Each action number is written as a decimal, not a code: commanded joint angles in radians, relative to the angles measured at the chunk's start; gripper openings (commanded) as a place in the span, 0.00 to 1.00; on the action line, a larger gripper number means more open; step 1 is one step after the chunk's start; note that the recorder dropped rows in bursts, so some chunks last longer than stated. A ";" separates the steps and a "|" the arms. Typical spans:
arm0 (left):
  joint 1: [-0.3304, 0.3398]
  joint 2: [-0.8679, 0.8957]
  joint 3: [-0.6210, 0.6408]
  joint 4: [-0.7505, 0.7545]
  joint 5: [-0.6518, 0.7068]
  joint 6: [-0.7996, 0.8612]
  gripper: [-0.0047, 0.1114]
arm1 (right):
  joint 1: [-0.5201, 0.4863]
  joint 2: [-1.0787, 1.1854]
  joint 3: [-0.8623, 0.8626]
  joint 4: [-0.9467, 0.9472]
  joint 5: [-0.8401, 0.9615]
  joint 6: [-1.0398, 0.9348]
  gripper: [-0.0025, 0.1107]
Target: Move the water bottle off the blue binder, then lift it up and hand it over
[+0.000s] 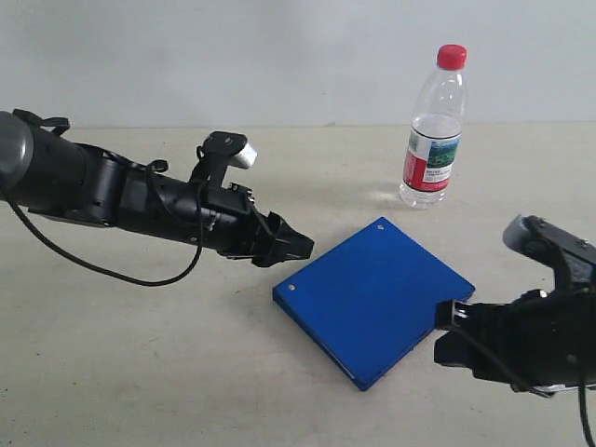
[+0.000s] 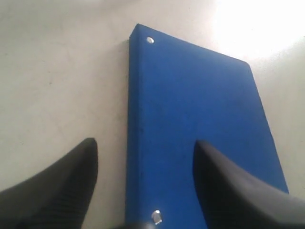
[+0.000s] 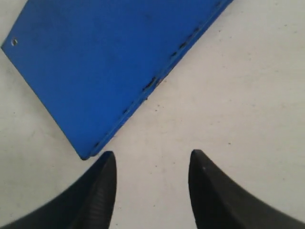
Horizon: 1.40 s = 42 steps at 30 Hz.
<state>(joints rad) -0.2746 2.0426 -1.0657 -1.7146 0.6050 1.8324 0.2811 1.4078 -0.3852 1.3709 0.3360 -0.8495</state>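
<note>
Currently, your water bottle [image 1: 435,130] stands upright on the table [image 1: 140,372], red cap on top, just past the far corner of the blue binder [image 1: 372,298] and not touching it. The binder lies flat and closed near the middle of the table, with nothing on its cover. Two silver rivets [image 1: 381,226] sit along the edge that faces your left arm.

Your left tool [image 1: 296,248] is low, beside that riveted edge, with its jaws spread wide and nothing between them. In the left wrist view the binder's edge runs up through the gap, with one finger [image 2: 57,186] over bare table and the other over the blue cover.

Your right tool [image 1: 447,335] is at the binder's opposite corner, partly open and also empty. In the right wrist view the gap between its fingers [image 3: 95,200] shows only table, and the binder's corner lies just beyond one fingertip. Both tools are well apart from the bottle.
</note>
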 commanded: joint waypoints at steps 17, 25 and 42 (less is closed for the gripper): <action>-0.004 0.102 -0.083 0.119 0.136 -0.095 0.52 | -0.004 0.301 -0.167 0.288 0.074 -0.270 0.39; -0.004 0.102 -0.083 0.119 0.148 -0.095 0.52 | -0.004 0.301 -0.173 0.323 0.071 -0.281 0.39; -0.004 0.102 -0.083 0.119 0.195 -0.095 0.52 | -0.004 0.301 -0.171 0.337 -0.009 -0.201 0.39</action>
<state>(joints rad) -0.2746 2.1450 -1.1400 -1.5983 0.7966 1.7470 0.2811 1.7096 -0.5533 1.7121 0.3349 -1.0482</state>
